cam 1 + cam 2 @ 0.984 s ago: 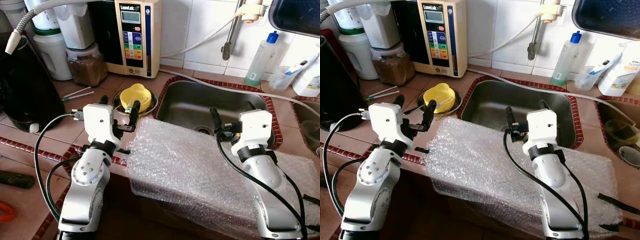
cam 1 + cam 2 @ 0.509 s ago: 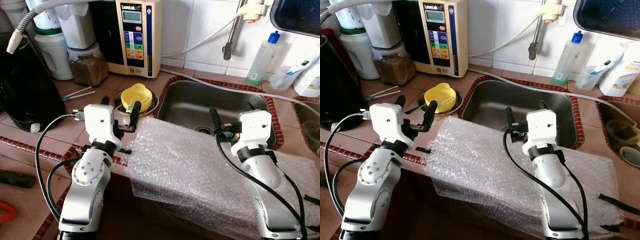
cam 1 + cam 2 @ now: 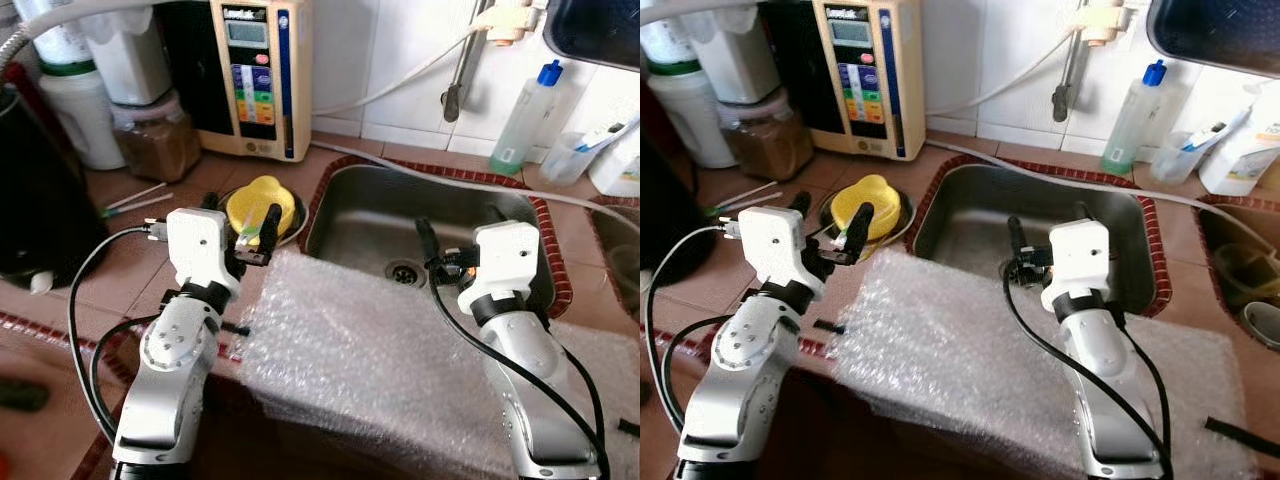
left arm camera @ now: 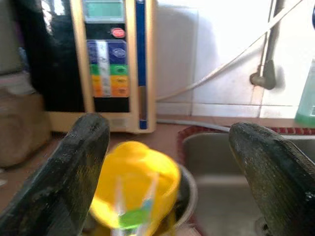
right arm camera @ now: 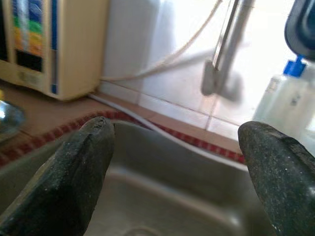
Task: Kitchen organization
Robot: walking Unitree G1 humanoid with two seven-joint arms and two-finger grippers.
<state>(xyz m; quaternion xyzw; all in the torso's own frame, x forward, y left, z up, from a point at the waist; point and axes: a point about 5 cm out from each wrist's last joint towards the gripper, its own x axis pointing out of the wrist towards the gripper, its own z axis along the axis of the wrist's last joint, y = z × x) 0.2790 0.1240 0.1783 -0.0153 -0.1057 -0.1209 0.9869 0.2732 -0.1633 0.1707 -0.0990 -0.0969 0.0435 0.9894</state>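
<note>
Nothing is organized yet: both my left gripper and right gripper are wide and empty. The yellow bowl sits at my 11 o'clock, untouched.

A yellow bowl, a steel-grey sink edged in dark red tiles, clear dimpled bubble wrap
</note>
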